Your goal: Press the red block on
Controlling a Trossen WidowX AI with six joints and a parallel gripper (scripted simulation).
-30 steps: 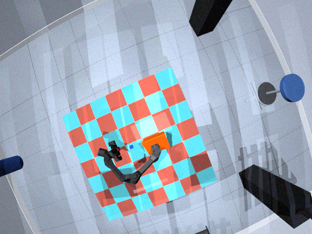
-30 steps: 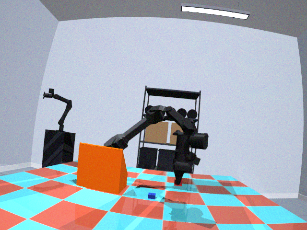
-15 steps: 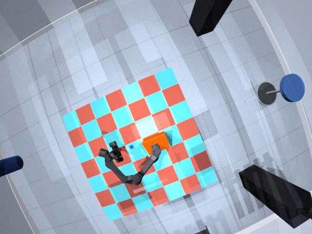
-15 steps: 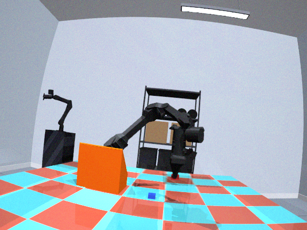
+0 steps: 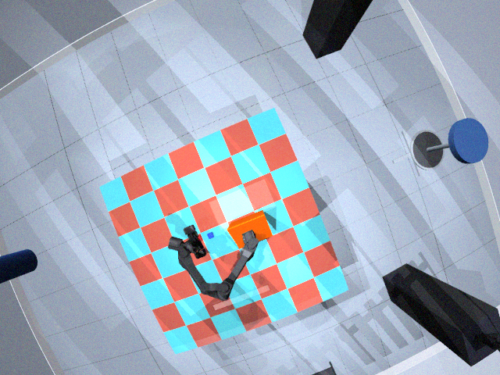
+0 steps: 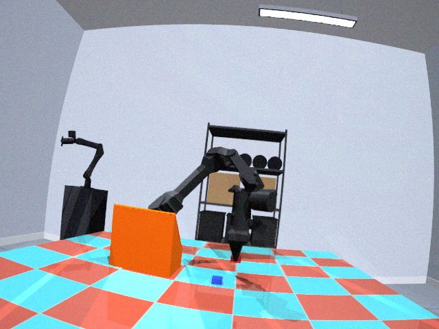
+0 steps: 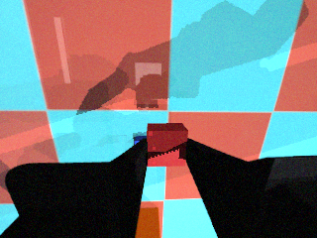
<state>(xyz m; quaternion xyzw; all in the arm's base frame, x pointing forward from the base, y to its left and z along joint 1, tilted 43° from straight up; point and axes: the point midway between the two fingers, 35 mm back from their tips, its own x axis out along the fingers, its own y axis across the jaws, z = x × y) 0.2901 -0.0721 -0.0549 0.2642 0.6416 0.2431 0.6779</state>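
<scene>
My gripper (image 6: pixel 235 256) (image 7: pixel 164 143) is shut on the red block (image 5: pixel 200 237) (image 6: pixel 232 258) (image 7: pixel 166 135) and holds it above the checkered surface, its shadow standing apart from it. The blue block (image 5: pixel 210 235) (image 6: pixel 217 279) (image 7: pixel 139 139) sits on a cyan square, separate from the red block. In the exterior view it is nearer the camera and a little left of the gripper. In the wrist view the left finger partly hides it.
An orange wedge-shaped block (image 5: pixel 247 227) (image 6: pixel 141 240) (image 7: pixel 149 223) stands beside the arm's base, on the far side of the blue block from the gripper. A black shelf (image 6: pixel 246 133) and a second arm on a black pedestal (image 6: pixel 83 212) stand in the background.
</scene>
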